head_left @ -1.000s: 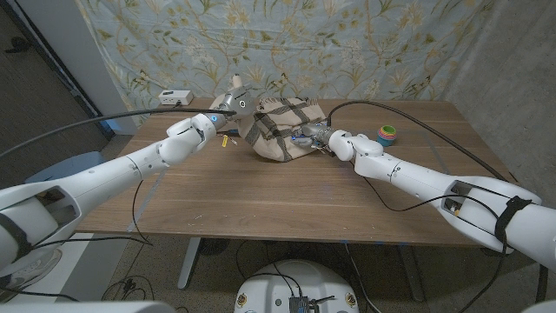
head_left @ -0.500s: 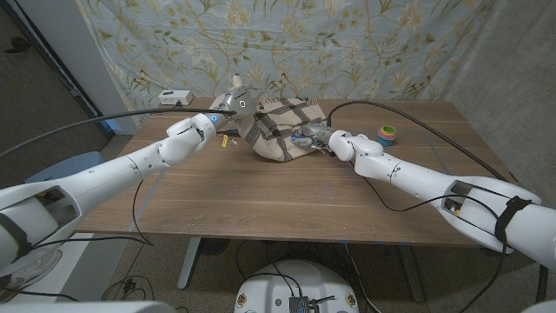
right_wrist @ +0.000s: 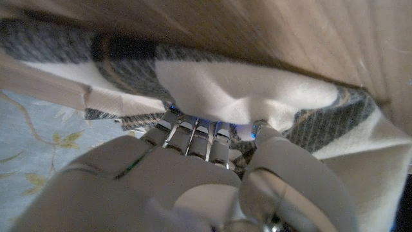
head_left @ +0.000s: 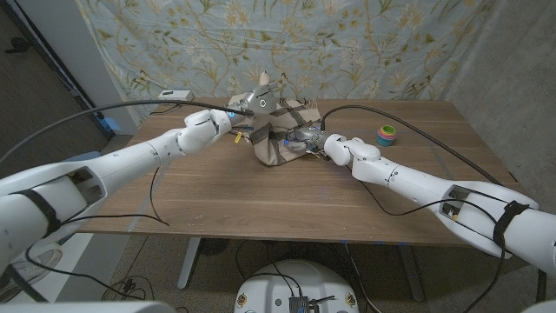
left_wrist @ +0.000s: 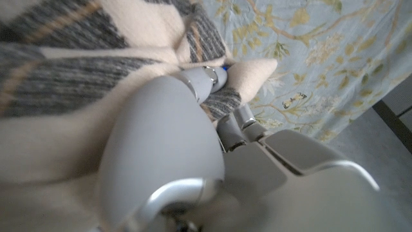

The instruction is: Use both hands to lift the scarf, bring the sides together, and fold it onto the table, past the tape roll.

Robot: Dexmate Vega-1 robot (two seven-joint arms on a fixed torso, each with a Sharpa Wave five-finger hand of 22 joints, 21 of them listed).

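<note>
**Wool scarf going up on two sides**

Wool scarf (head_left: 282, 132) sits bunched at the far middle of the wooden surface (head_left: 287, 191). I hold it on both sides so I can lift it and bring the sides together. My left hand (head_left: 259, 102) pinches a raised corner, fingers closed on the cloth. My right hand (head_left: 309, 137) grips the other side low down. The tape roll (head_left: 386, 134) waits off to my right, well apart.

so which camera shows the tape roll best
The head view: the tape roll sits in plain sight on the table, beyond the right hand. The two wrist views give close-ups of the scarf and fingers instead.
</note>
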